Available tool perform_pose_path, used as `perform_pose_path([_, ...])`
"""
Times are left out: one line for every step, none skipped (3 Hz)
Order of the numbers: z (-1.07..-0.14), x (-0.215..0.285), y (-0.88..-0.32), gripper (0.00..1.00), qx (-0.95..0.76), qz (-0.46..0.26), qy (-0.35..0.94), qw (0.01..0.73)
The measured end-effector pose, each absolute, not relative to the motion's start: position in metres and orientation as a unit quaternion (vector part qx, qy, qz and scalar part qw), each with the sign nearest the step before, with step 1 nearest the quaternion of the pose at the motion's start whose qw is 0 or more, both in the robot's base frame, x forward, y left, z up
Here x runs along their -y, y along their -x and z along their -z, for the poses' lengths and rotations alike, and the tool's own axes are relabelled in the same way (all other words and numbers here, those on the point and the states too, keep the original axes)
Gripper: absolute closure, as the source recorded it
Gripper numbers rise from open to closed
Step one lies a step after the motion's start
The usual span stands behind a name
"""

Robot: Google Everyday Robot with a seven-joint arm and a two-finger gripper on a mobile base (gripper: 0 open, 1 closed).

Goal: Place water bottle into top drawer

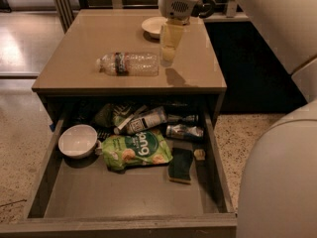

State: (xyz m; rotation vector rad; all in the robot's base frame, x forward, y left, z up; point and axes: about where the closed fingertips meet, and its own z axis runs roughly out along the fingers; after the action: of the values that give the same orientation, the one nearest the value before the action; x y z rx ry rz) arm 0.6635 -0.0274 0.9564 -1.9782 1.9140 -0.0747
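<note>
The water bottle (129,63) is clear crinkled plastic with a dark label band. It lies on its side on the tan table (79,43), cap end to the left. My gripper (169,53) hangs from the arm above the table, just right of the bottle's base end and well above the surface, holding nothing that I can see. The top drawer (124,197) is pulled open below the table; its front half is bare grey bottom.
A white dish (154,26) sits on the table behind the gripper. In the drawer's back half lie a white bowl (78,141), a green snack bag (137,150), a printed-label bottle (143,120), a silver can (184,131) and a dark sponge (181,165). My arm's body (282,133) fills the right.
</note>
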Motion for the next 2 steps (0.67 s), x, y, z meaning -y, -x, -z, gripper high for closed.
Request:
perform_pose_path([-0.9562,0.0277,-0.6636,0.00,-0.682,0.027,0.705,0.193])
perform_pose_path([-0.9512,0.0197,-0.6589,0.00,-0.671,0.026,0.716,0.191])
